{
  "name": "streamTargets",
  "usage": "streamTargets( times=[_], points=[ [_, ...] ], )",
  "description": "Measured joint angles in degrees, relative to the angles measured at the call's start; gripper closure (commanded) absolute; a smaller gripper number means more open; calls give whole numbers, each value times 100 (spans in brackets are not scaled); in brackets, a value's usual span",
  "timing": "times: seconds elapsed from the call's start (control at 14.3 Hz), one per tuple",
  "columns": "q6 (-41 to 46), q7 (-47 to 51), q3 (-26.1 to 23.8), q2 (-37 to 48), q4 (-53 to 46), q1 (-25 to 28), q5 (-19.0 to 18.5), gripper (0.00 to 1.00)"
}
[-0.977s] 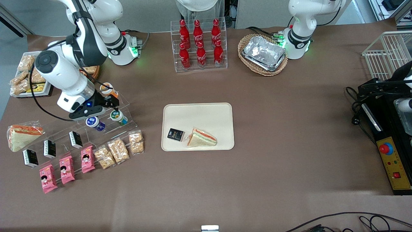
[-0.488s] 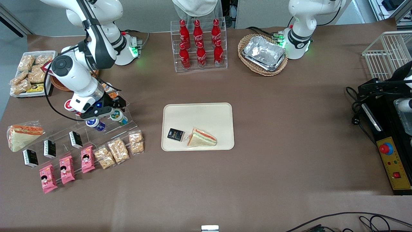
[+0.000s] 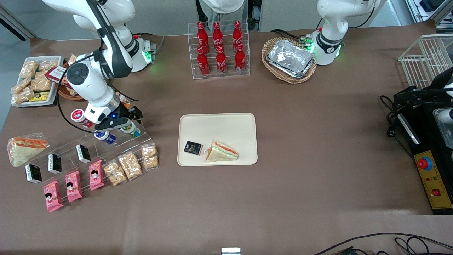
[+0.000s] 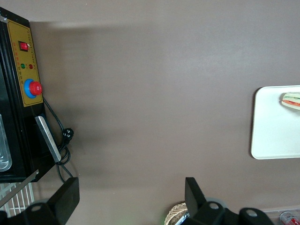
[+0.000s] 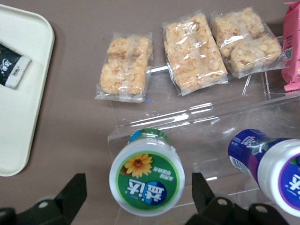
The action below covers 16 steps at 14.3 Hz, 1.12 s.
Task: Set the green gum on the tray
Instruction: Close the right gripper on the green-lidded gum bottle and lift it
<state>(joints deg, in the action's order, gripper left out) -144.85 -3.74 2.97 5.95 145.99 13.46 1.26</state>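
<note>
My gripper (image 5: pixel 136 197) spread wide, hanging just above green gum (image 5: pixel 146 179), fingers (image 5: pixel 72 190) flanking lid, not touching. Gum on clear stand (image 5: pixel 187 117), beside blue bottle (image 5: pixel 267 161). Tray (image 3: pixel 217 129) well apart.

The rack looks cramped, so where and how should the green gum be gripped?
Grip the green gum across its round white lid, coming down from above. It stands lid-up on the clear rack, the blue bottle beside it. The tool hangs open, straddling the lid.
</note>
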Motion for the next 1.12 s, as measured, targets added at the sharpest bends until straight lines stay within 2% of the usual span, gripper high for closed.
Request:
streamTargets(
  times=[0.07,0.28,0.42,0.98,1.12],
  points=[
    [-48,0,0,-37,16,0,0,6],
    [-108,26,0,-96,34,0,0,45],
    [-110,55,0,-95,35,0,0,61],
    [-103,141,1,-84,-25,0,0,61],
    [229,162,4,-63,-260,0,0,61]
  ],
)
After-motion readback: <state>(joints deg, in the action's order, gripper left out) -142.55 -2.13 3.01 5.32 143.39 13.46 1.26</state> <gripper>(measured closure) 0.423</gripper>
